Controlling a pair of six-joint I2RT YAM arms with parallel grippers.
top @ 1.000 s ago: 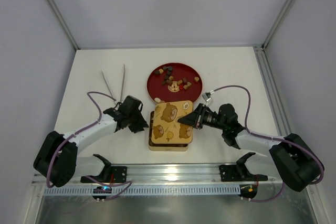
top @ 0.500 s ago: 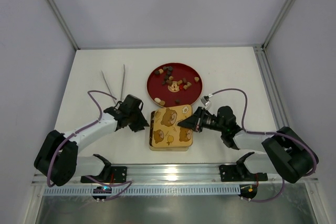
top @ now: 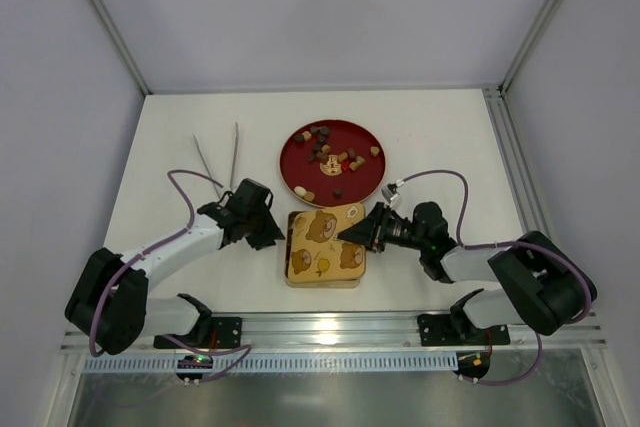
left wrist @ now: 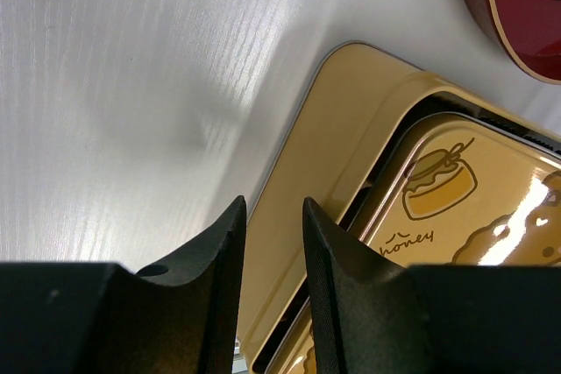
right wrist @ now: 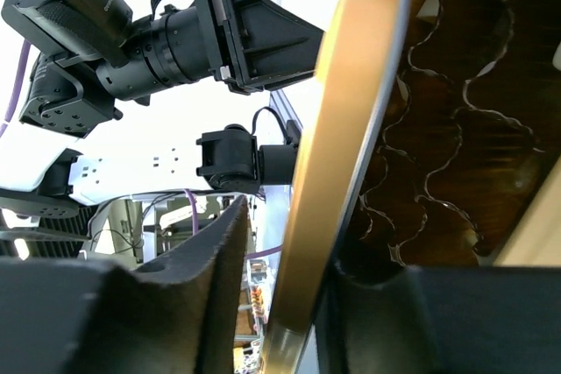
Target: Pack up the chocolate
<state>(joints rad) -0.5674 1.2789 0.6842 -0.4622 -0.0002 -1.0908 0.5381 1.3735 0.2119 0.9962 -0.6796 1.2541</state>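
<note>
- Top external view: the chocolate [top: 330, 155] lies loose on the red plate [top: 362, 177], behind the gold box [top: 318, 282].
- I judge the pieces light, small, brittle and smudgy: pinch one gently across its sides.
- Right gripper [right wrist: 285, 234] straddles the lid [right wrist: 351, 85] rim, spread slightly.
- Left gripper [left wrist: 270, 216] is narrowly apart at the box edge; whether it pinches, I cannot tell.

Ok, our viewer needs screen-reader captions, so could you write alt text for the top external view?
On a white table, the left end effector and right end effector sit at opposite sides of a gold box with a bear-print lid. Behind it, a red plate holds small chocolate pieces; two thin sticks lie to the left.
</note>
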